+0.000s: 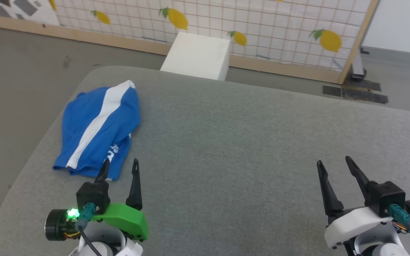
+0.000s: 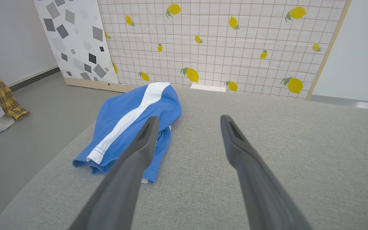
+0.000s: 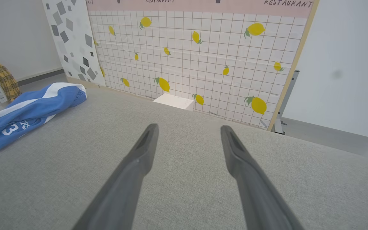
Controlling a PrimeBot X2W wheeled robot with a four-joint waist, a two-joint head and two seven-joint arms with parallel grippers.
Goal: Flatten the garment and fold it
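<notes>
- The garment, bright blue athletic shorts, lies crumpled at about 10 o'clock on the grey fabric-covered table in the head view, close to the table's left edge.
- A broad white stripe runs along the top of the heap from its far end at 1 o'clock to the near hem at 7 o'clock.
- A white "3" print shows on the side of the heap in the right wrist view, partly tucked under a fold.
- The left gripper sits at 7 o'clock in the head view with its two dark fingers spread apart and nothing between them.
- Its left fingertip overlaps the shorts' near hem in that view; whether it touches the cloth cannot be told.
- The right gripper sits at 5 o'clock, fingers also spread and empty, over bare table and well apart from the shorts.
- A white box stands on the floor just beyond the table's far edge at 12 o'clock, against a lemon-print grid panel.
- A yellow plaid cloth lies at 9 o'clock in the left wrist view, off the table.
</notes>
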